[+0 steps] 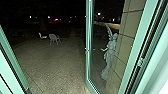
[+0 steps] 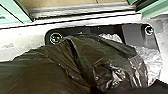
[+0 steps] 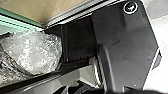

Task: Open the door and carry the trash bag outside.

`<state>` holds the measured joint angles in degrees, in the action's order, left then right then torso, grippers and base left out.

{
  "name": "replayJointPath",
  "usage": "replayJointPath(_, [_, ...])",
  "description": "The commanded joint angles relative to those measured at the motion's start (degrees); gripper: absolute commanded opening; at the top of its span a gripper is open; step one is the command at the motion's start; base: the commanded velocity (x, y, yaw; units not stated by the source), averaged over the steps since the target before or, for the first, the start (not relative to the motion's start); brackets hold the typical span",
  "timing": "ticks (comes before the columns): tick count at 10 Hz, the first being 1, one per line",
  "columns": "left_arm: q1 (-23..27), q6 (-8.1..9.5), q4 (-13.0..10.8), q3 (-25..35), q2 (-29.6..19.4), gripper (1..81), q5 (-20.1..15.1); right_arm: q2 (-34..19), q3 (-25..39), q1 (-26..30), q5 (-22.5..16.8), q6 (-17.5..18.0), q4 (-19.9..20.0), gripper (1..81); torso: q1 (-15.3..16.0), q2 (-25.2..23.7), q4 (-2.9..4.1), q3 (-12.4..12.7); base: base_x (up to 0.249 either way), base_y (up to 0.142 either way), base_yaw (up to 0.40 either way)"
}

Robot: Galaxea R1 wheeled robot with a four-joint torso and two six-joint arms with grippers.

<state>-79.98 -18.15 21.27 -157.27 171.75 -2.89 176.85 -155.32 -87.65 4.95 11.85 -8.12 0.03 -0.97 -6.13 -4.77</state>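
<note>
- the glass door stands open, its frame edge near 12 o'clock of the robot's heading; the paved yard opens from 10 to 12, two pale chairs out at 11, a pale statue near 1;
- the dark trash bag lies before the left wrist camera, draped over part of the base plate; the sill runs just beyond the plate;
- clear plastic bulges beside the dark film, touching it;
- the bag's long axis seems to run roughly 9 to 3 o'clock, along the sill; the left arm looks nearer its bulk;
- whether either set of jaws is spread, pressed together or pinching the bag, I cannot tell; carrying it out calls for clearing both door frames
</note>
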Motion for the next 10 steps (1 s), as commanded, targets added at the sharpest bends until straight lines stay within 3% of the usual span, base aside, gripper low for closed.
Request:
replayJointPath(1, [3.38,-0.22,0.52,-0.06,-0.18,1.0,-3.53,0.90,0.64,2.26,-2.67,-0.24,-0.49,81.1,0.00,0.00,0.00,0.00,0.115,0.000,0.000])
replayJointPath(10, [3.38,-0.22,0.52,-0.06,-0.18,1.0,-3.53,0.90,0.64,2.17,-2.66,-0.16,-0.49,81.1,0.02,0.04,0.00,0.00,0.120,0.000,0.000])
